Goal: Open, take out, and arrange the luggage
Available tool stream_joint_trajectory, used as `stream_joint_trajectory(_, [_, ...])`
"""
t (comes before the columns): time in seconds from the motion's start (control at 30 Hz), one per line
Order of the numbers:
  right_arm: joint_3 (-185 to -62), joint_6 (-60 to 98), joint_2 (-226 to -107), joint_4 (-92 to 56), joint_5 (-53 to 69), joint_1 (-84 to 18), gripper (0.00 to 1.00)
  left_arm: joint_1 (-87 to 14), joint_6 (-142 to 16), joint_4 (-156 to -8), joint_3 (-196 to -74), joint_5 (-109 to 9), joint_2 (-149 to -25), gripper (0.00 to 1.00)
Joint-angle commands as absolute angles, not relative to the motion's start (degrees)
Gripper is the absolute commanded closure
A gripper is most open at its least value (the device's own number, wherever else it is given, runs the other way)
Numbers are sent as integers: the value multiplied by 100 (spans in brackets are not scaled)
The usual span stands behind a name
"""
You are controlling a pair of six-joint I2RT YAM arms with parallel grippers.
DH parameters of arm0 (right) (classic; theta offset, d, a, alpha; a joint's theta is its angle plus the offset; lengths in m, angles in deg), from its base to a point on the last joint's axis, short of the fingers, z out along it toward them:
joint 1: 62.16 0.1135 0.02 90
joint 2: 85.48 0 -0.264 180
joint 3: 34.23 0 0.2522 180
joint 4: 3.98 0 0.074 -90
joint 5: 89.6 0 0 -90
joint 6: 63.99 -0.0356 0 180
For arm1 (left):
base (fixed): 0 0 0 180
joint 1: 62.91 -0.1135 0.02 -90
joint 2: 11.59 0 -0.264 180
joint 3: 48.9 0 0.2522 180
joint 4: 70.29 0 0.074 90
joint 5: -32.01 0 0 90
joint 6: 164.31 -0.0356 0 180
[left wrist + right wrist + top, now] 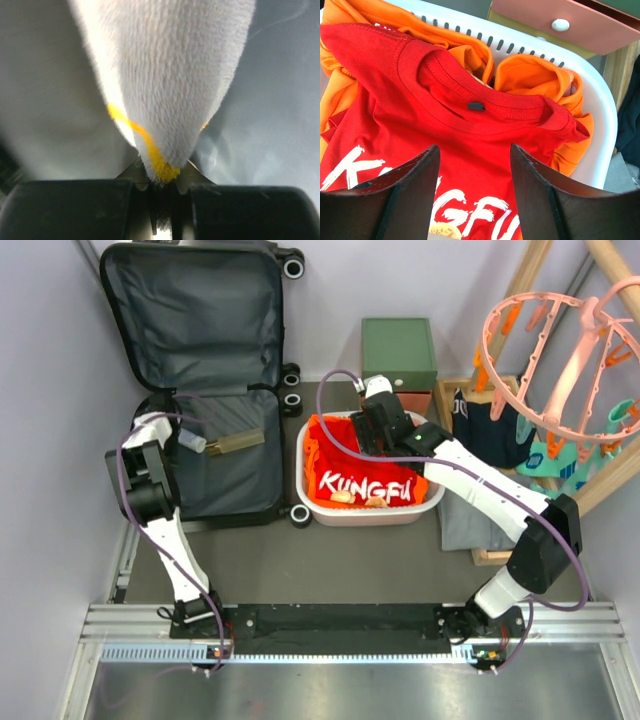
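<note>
While the luggage lay open at the far left of the table, lid thrown back and dark grey lining bared, the left gripper was down in its lower half. Its fingers were pinched together on the tip of a white fleecy cloth edged in yellow, a grip low on the fabric that looked meant for lifting it out. The right gripper hung with fingers apart and empty over the red T-shirt in the white laundry basket, seemingly having set clothes there for sorting.
</note>
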State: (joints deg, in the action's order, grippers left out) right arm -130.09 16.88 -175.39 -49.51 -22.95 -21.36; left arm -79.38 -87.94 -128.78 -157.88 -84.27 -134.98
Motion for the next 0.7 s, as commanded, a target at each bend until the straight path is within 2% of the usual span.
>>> stream_joint_trajectory(0.0, [-13025, 1695, -17442, -4885, -2430, -2059, 42, -7979, -8740, -12966, -15873, -8304, -12394, 100])
stream_joint_trajectory(0.17, [-13034, 1695, -17337, -4824, -2403, -2076, 38, -7874, -8837, -13089, -16188, -7734, -11462, 100])
stream_joint_trajectory(0.3, [-13122, 1652, -17319, -4903, -2263, -2312, 36, -7488, -8960, -13221, -16356, -6058, -10854, 100])
stream_joint_trajectory(0.33, [-13122, 1625, -17302, -4920, -2219, -2383, 36, -7304, -9056, -13212, -16365, -5949, -10749, 100])
stream_joint_trajectory(0.5, [-12912, 1467, -16889, -4964, -1850, -2831, 36, -5442, -9566, -13283, -16566, -5291, -10466, 100])
stream_joint_trajectory(0.67, [-12648, 1353, -16336, -5105, -1858, -3332, 36, -3949, -9900, -13826, -17225, -3989, -10869, 100])
